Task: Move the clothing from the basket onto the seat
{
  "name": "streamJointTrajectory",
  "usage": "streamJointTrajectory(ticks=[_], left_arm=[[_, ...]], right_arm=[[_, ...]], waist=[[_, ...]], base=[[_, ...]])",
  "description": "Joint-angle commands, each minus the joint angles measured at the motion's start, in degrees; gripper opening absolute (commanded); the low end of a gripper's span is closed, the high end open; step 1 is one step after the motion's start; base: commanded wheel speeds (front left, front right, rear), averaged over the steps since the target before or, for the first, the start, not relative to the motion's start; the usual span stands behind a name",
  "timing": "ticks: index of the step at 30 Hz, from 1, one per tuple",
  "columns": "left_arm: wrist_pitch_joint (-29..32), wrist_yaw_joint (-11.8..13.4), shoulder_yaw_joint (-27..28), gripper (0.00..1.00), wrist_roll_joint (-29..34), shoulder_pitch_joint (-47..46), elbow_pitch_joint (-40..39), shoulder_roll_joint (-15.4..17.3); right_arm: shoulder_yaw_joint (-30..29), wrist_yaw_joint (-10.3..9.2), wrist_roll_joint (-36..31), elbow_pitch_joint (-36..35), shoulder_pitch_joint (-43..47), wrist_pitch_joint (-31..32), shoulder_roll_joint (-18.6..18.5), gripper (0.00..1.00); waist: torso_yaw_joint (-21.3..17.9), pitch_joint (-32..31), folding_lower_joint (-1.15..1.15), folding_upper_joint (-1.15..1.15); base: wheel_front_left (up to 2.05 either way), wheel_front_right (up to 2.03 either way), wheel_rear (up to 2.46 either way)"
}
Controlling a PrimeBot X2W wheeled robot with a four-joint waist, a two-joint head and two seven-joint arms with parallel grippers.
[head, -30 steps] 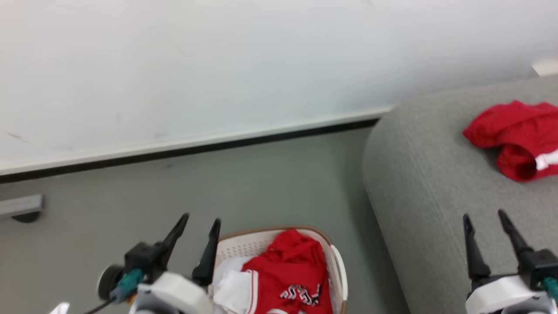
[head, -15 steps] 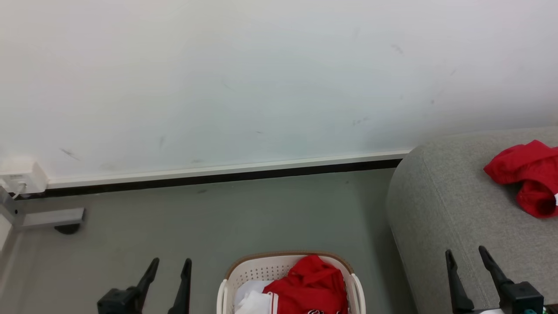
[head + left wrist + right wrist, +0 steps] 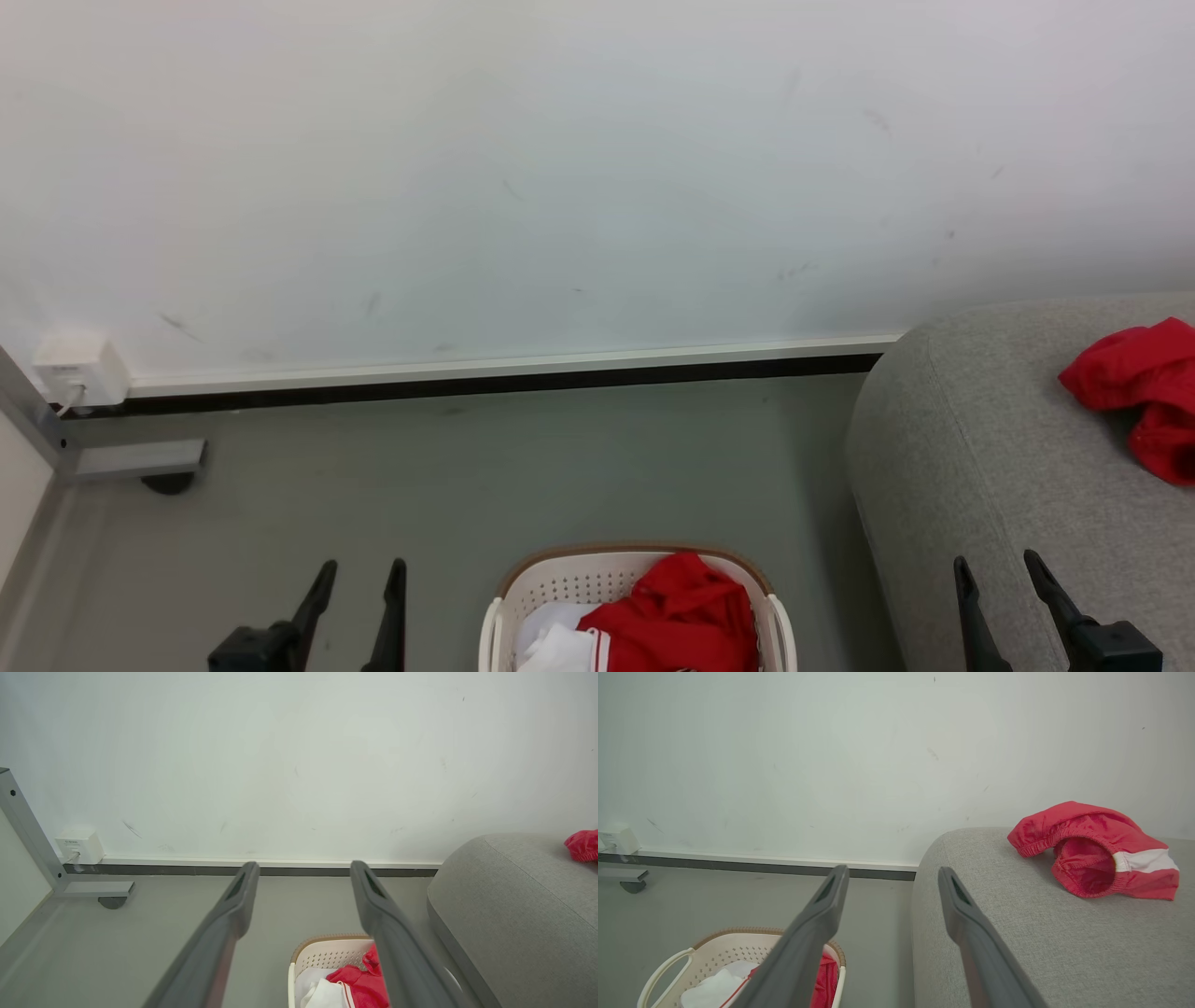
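Observation:
The cream basket [image 3: 551, 591] with a brown rim stands on the floor at the bottom middle, holding red clothing [image 3: 686, 611] and white fabric [image 3: 555, 644]. A red garment [image 3: 1144, 392] with a white band [image 3: 1141, 859] lies on the grey seat [image 3: 990, 457] at the right. My left gripper [image 3: 360, 571] hangs open to the left of the basket, nothing between its fingers. Over the seat's front edge, my right gripper [image 3: 995, 563] is open and empty too. Both wrist views show the basket [image 3: 327, 952] [image 3: 714, 952] below the spread fingers.
A white wall with a dark baseboard [image 3: 485, 378] runs across the back. At the far left stand a grey metal frame leg on a caster [image 3: 140, 462] and a white wall box [image 3: 79, 369]. Grey floor [image 3: 513, 467] lies between the wall and the basket.
The head view has tilted up and shifted, so the basket and the seat sit lower and further right in it, and both grippers sit lower. Both grippers stay open and empty.

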Motion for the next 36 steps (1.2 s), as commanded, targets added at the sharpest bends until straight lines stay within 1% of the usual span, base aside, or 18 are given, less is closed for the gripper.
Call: streamJointTrajectory(ticks=[1,9,17,23,36], left_arm=[[-0.03,-0.4,0.56,1.0,0.81,0.66,0.23,-0.19],[-0.03,-2.26,2.37,1.0,2.92,-0.48,0.57,-1.71],[-0.03,-4.13,1.48,1.0,4.43,-3.63,2.85,-2.19],[0.42,-5.33,-1.8,1.0,5.9,-11.61,7.13,-1.83],[8.68,-6.38,-13.65,1.0,9.88,-33.07,21.79,-2.47]], right_arm=[[-0.25,-0.12,0.73,-0.08,0.28,-0.19,-0.01,1.0],[-0.17,-0.12,1.17,-0.82,-0.99,-0.19,0.01,1.0],[0.34,-0.12,1.36,-2.23,-2.94,-0.19,0.0,1.0],[-0.54,-0.12,1.89,-4.97,-6.88,-0.18,0.0,1.0],[-2.79,-0.12,4.2,-12.94,-19.35,-0.09,0.01,1.0]], waist=[[0.17,0.12,0.01,0.0],[-0.16,1.17,0.01,0.0],[-2.96,4.08,0.01,0.0],[-5.53,11.81,0.01,0.0],[-10.04,32.77,0.01,0.0]], base=[[0.0,0.0,0.0],[0.0,0.0,0.0],[0.0,0.0,0.0],[0.0,0.0,0.0],[0.0,0.0,0.0]])
